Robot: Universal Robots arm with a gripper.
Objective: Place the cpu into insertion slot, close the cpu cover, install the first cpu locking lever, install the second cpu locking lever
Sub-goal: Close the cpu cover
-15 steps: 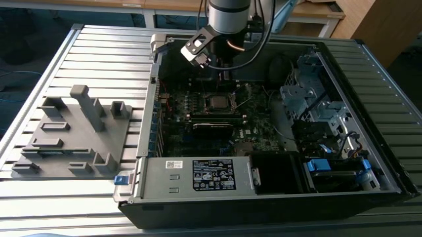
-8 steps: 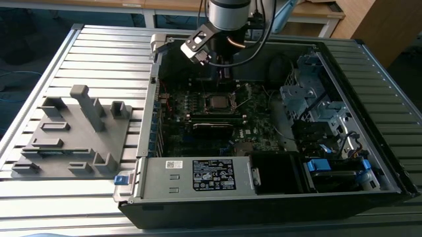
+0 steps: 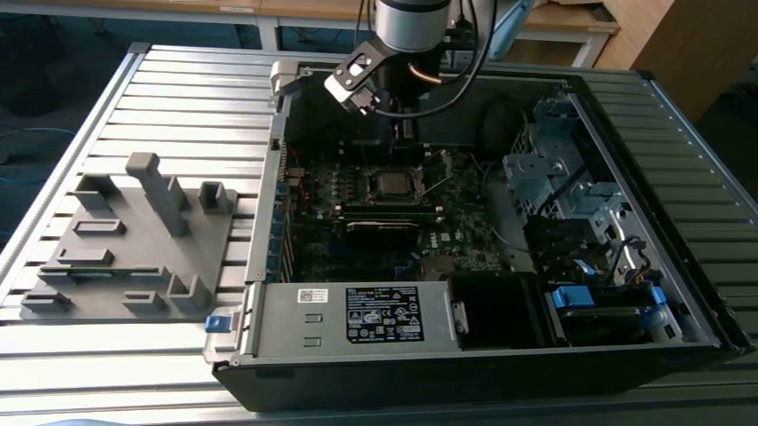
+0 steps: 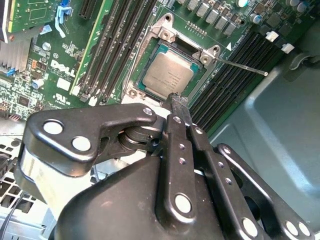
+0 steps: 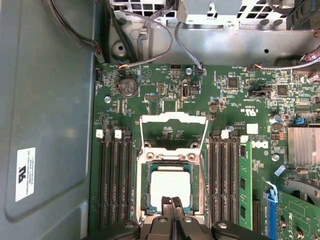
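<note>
- First wrist view: the cpu [image 5: 170, 186] sat in the insertion slot [image 5: 145, 186].
- The cpu cover [image 5: 173, 118] stood open; closing it and both lever steps were not yet done.
- The gripper [image 5: 172, 201], fingers pinched together and empty, was at the cpu's edge.

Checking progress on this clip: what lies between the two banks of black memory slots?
In the first wrist view, the insertion slot with the cpu seated in it, the cpu cover hinged open beside it, and the claw over the cpu's edge.

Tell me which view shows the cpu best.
Second wrist view: the cpu shows its whole top, close. In the first wrist view the fingers hide its edge; the exterior view shows it small.
</note>
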